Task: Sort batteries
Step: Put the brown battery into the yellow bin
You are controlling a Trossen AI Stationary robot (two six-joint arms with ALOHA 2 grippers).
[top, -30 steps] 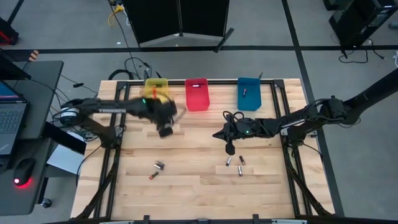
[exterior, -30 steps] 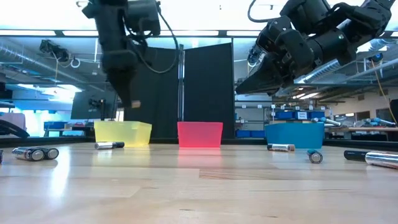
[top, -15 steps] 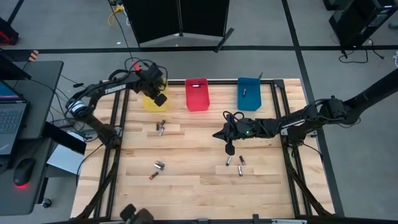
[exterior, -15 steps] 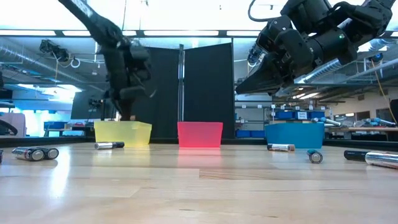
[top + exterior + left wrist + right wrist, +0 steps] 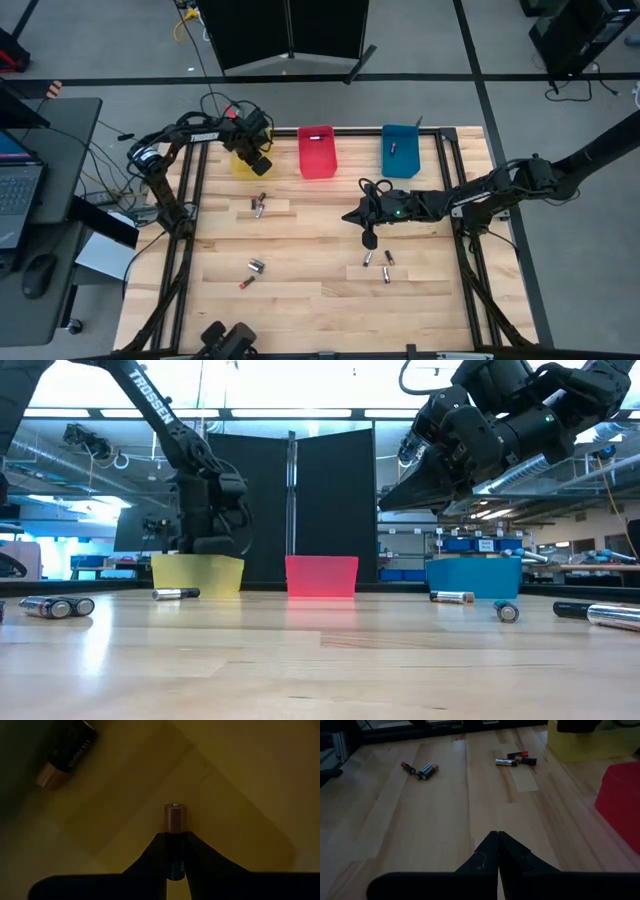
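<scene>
My left gripper [image 5: 258, 160] reaches down into the yellow bin [image 5: 238, 165] at the table's far left and is shut on a battery [image 5: 175, 817] with a copper end. Another dark and copper battery [image 5: 65, 752] lies on the bin's floor. Loose batteries lie on the wood: a small group [image 5: 259, 206] near the yellow bin, three [image 5: 251, 273] nearer the front, three [image 5: 380, 263] under my right arm. My right gripper [image 5: 369, 240] hovers shut above the middle of the table with nothing in it. My left gripper pinches the battery's dark body [image 5: 175, 855] between its two fingers. The copper end [image 5: 175, 815] sticks out past the fingertips. The fingers point steeply down into the yellow bin, and the battery lies along them. Whether its end touches the bin's floor I cannot tell.
A red bin [image 5: 317, 152] and a blue bin [image 5: 400, 150] stand in a row with the yellow one along the far edge; a small battery [image 5: 394, 148] lies in the blue bin. Bare wood spreads between the battery groups.
My left gripper has swung from above the batteries near the yellow bin toward the table's far left, rolled at the wrist, and sunk into the yellow bin, carrying the battery with it. My right arm has kept still.
</scene>
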